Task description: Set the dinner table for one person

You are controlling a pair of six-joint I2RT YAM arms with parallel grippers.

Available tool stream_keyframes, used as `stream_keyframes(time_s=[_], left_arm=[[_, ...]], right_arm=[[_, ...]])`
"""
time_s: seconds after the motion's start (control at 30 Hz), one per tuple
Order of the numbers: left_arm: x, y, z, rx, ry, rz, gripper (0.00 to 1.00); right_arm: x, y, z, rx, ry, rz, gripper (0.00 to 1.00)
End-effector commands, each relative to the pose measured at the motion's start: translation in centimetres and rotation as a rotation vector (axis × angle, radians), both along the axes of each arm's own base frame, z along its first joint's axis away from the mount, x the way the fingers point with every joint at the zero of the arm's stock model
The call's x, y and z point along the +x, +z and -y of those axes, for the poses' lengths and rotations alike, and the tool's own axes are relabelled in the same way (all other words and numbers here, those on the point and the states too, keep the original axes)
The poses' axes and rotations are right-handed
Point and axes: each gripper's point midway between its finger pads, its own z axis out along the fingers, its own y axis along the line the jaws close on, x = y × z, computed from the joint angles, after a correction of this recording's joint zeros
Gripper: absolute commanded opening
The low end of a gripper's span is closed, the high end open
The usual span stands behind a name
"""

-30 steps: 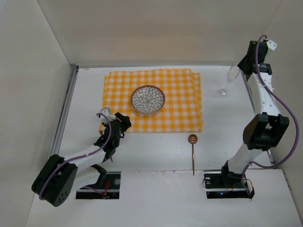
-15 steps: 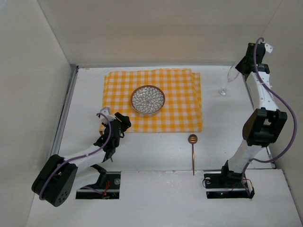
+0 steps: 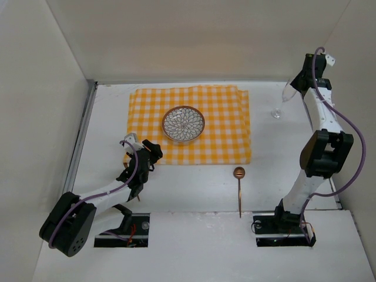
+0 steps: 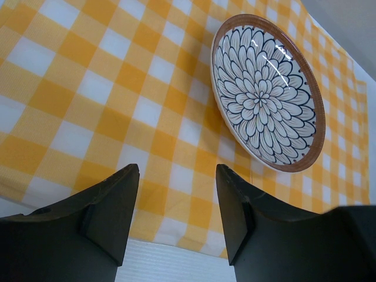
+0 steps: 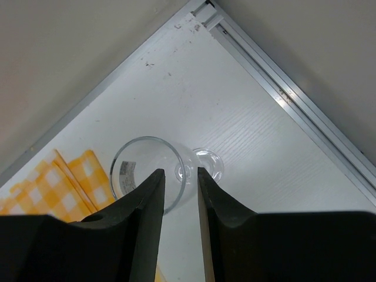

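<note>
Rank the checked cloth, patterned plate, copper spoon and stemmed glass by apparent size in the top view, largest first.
1. yellow-and-white checked cloth
2. round flower-patterned plate
3. copper-coloured spoon and clear stemmed glass: unsure; spoon longer, glass wider.

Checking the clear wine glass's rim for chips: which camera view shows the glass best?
The right wrist view: the clear stemmed wine glass sits close up, its round rim and foot both visible. The top external view shows the glass small and faint. The left wrist view misses it entirely.
</note>
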Motion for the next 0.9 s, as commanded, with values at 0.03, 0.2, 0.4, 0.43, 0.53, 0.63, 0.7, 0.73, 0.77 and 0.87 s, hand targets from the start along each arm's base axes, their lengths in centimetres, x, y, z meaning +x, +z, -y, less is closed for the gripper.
stream_keyframes(time_s=[0.03,0.2,0.4,0.43,0.53,0.63,0.7,0.73,0.77,0.87], left_arm=[[0.5,1.3,0.0,-0.029,0.015,0.045,0.53],[0.5,1.3,0.0,-0.029,0.015,0.045,0.53],[0.5,1.2,0.0,-0.028,0.015,0.044,0.53],[0.5,1.2,0.0,-0.028,0.015,0.044,0.53],[0.5,1.2,0.0,-0.027,0.015,0.042,0.53],[0.6,1.2,0.0,-0.027,0.014,0.042,0.53],[0.5,1.1,0.1,-0.027,0.012,0.041,0.53],[0.5,1.1,0.1,-0.026,0.012,0.04,0.53],[0.5,1.1,0.1,-0.026,0.01,0.04,0.53],[0.5,1.1,0.2,-0.025,0.007,0.038,0.53]], right_arm=[[1.0,1.3,0.2,-0.007,0.002,0.044,0.32],[1.1,1.3,0.3,-0.013,-0.002,0.045,0.25],[0.8,2.2,0.3,-0.02,-0.001,0.058,0.14],[0.7,2.4,0.4,-0.024,-0.004,0.06,0.13],[0.1,2.9,0.7,-0.045,-0.021,0.063,0.12],[-0.7,3.5,0.8,-0.073,-0.036,0.066,0.11],[-1.1,3.9,0.5,-0.088,-0.04,0.071,0.1],[-1.3,4.1,0.3,-0.094,-0.04,0.074,0.1],[-1.4,4.3,0.2,-0.101,-0.04,0.076,0.09],[-1.8,5.2,-0.4,-0.113,-0.036,0.092,0.09]])
